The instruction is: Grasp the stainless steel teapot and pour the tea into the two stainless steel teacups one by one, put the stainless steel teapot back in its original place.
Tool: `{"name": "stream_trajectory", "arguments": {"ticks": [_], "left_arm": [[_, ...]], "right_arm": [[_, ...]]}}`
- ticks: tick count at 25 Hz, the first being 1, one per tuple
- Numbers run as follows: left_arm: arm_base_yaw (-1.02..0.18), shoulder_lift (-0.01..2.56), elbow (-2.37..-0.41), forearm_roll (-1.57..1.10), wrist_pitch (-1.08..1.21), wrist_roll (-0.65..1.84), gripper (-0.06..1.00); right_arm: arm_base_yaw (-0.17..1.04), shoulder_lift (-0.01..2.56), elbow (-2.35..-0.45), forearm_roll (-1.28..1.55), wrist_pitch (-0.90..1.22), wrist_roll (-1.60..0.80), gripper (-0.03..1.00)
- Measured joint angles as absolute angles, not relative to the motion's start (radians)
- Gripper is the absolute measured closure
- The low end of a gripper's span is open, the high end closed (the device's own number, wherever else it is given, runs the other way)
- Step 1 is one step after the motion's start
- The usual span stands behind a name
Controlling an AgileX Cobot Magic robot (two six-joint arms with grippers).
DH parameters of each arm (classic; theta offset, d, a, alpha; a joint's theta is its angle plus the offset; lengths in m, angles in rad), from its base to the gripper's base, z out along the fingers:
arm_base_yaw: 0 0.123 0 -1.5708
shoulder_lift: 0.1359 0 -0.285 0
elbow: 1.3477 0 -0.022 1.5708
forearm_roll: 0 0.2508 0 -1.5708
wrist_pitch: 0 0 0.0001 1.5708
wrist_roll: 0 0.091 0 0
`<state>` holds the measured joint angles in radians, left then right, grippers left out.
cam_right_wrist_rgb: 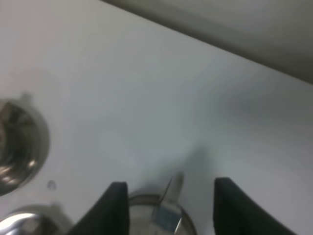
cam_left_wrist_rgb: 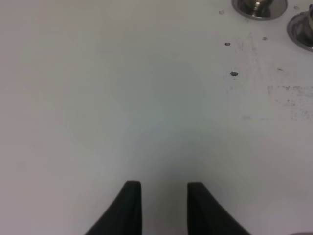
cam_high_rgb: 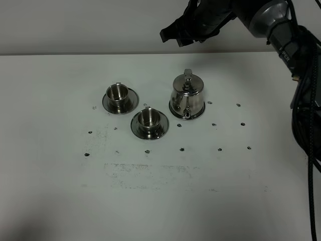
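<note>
The stainless steel teapot (cam_high_rgb: 187,95) stands upright right of the table's middle, on the round coaster (cam_high_rgb: 173,111), of which only the rim shows. The two teacups on saucers stand to its left, one farther back (cam_high_rgb: 119,97) and one nearer (cam_high_rgb: 149,122). No tea is visible. My right gripper (cam_high_rgb: 178,32) hangs open above and behind the teapot. In the right wrist view its fingers (cam_right_wrist_rgb: 115,208) flank the teapot's handle and lid (cam_right_wrist_rgb: 168,215) below, apart from it. My left gripper (cam_left_wrist_rgb: 164,188) is open and empty over bare table.
The white table (cam_high_rgb: 225,191) carries small dark marks around the set. Its back edge meets a wall. The right arm and dark cables (cam_high_rgb: 306,100) hang at the right side. Two saucer rims (cam_left_wrist_rgb: 259,6) show at the edge of the left wrist view.
</note>
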<state>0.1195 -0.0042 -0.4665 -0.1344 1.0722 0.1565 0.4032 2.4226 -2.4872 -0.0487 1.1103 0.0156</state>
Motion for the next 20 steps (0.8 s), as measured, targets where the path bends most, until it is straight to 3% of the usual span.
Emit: {"name": "stream_trajectory", "arguments": {"ticks": [7,20], "left_arm": [[0.120,-0.004,-0.466,-0.133,1.072,0.156,0.66],[0.120,-0.004,-0.466,-0.131,1.072,0.156,0.66]], "right_arm": [[0.403,2.515,-2.573,-0.073,1.141,0.013,0.45],[0.417,2.577,-2.575,-0.055,1.147,-0.053,0.42]]}}
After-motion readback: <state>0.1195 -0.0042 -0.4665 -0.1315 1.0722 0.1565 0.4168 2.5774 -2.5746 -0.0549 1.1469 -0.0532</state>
